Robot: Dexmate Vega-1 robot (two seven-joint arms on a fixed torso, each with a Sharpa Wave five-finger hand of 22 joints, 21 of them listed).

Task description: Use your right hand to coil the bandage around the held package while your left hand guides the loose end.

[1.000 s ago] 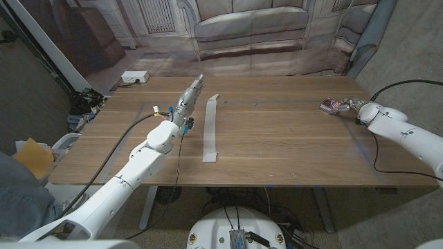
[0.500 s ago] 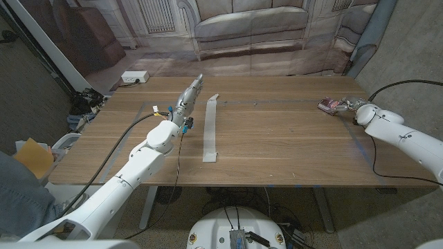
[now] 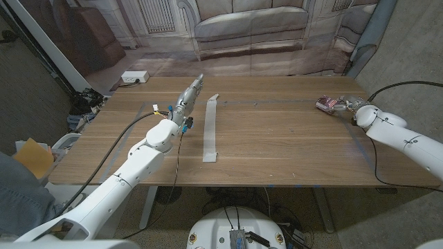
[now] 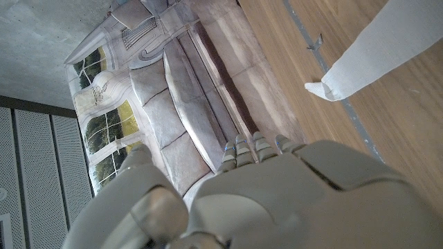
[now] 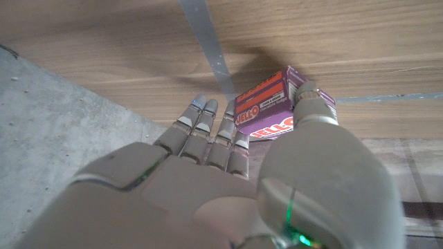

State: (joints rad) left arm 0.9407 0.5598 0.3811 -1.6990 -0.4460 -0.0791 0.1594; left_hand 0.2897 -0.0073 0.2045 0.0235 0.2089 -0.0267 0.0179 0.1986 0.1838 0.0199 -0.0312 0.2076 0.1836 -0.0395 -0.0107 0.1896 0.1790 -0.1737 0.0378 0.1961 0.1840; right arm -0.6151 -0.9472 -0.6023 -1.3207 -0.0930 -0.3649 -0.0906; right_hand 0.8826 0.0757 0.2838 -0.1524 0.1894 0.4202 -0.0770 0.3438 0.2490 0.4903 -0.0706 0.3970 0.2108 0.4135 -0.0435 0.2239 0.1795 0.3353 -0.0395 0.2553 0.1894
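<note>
A white bandage strip (image 3: 210,130) lies stretched out on the wooden table (image 3: 277,145), running from the far middle toward the front; one of its ends (image 4: 360,62) also appears in the left wrist view. My left hand (image 3: 187,99) is just left of the strip's far end, fingers straight and holding nothing. At the far right, my right hand (image 3: 351,106) grips a small purple Jell-O package (image 3: 327,104). In the right wrist view the thumb (image 5: 311,104) presses one side of the package (image 5: 266,114) and the fingers (image 5: 208,128) close on the other.
A grey tape line (image 3: 277,102) runs across the far part of the table. At the far left corner, a white power strip (image 3: 135,77) lies on the table in front of a printed sofa backdrop. A person's sleeve (image 3: 21,190) sits at the lower left.
My right hand has shifted slightly left and toward the far edge, and the package moved with it. The left hand and the bandage strip have stayed where they were.
</note>
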